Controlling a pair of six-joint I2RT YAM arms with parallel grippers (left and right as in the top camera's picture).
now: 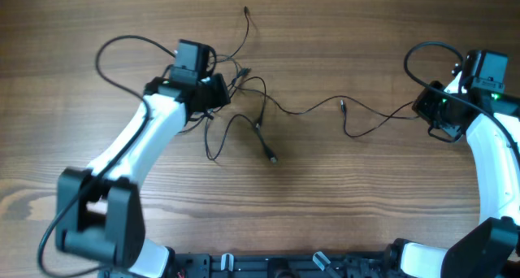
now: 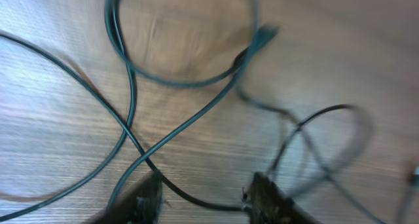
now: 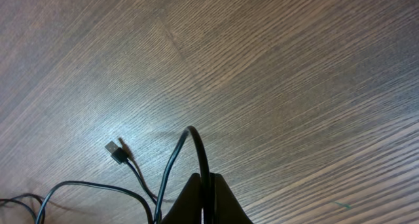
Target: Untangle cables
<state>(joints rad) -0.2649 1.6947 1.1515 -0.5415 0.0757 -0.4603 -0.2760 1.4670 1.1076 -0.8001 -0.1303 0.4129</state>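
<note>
Several thin black cables lie tangled (image 1: 244, 107) on the wooden table at centre left. One long cable (image 1: 313, 110) runs from the tangle to the right. My right gripper (image 1: 426, 107) is shut on this cable; in the right wrist view the cord (image 3: 200, 152) loops up out of the closed fingers (image 3: 205, 188). A USB plug (image 3: 116, 151) lies beside it. My left gripper (image 1: 215, 91) sits at the tangle's left edge. In the left wrist view its fingers (image 2: 206, 201) are apart, with a cord (image 2: 190, 198) crossing between them and loops (image 2: 183, 80) beyond.
Loose plug ends lie at the top (image 1: 246, 10), in the middle (image 1: 342, 105) and lower down (image 1: 272, 158). Thicker arm wires loop at the far left (image 1: 114, 46) and the far right (image 1: 416, 54). The table top is bare wood (image 1: 366, 197).
</note>
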